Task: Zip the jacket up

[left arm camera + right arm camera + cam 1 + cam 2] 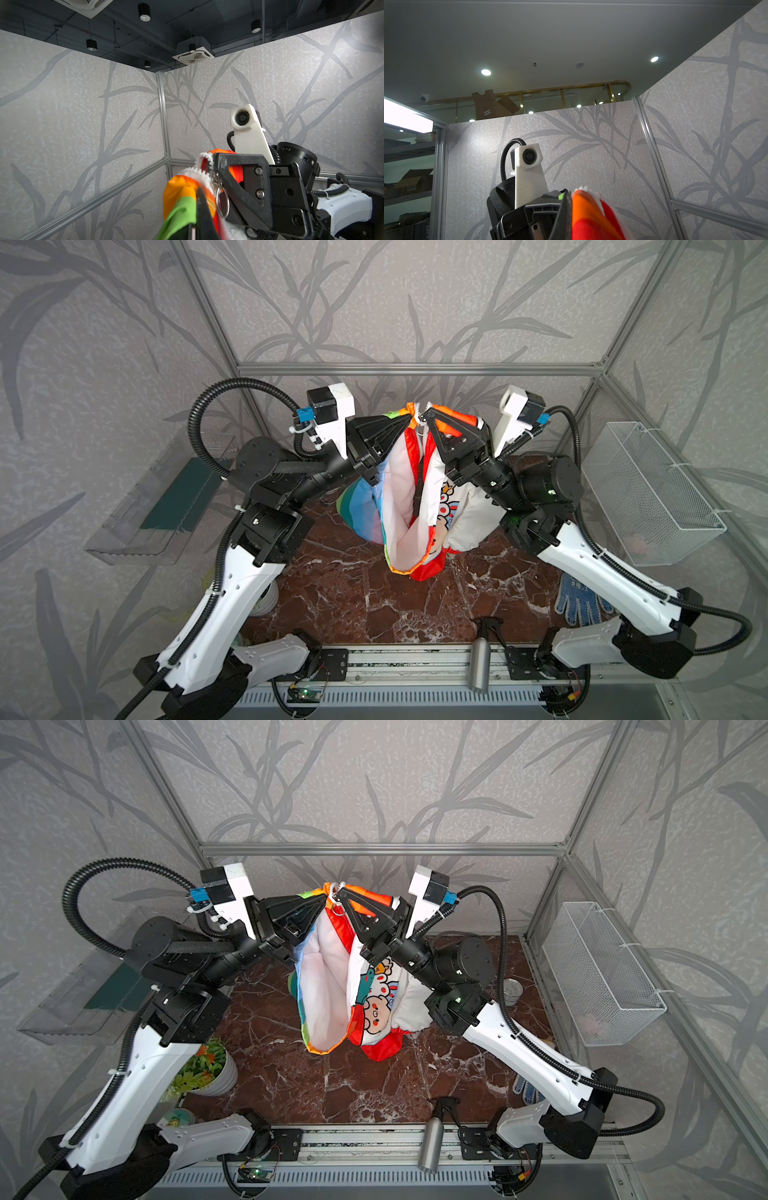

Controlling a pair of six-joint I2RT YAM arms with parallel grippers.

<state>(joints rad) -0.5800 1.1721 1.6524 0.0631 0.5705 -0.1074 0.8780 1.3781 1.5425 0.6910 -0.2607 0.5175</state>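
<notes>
The left gripper [406, 423] is clamping shut on the top edge of the jacket [399, 497]. The right gripper [430, 413] is pinching the facing zipper edge just beside it. A metal ring [421, 430] is dangling between them. The jacket is hanging open over the marble table [353, 605], centre-far.

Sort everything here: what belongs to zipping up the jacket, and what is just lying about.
In the job: child's thin rainbow-and-white jacket, its metal ring zipper pull, left tool, right tool.
Lying about: blue dotted work glove, silver metal spray bottle, white wire-mesh basket, potted green plant.
</notes>
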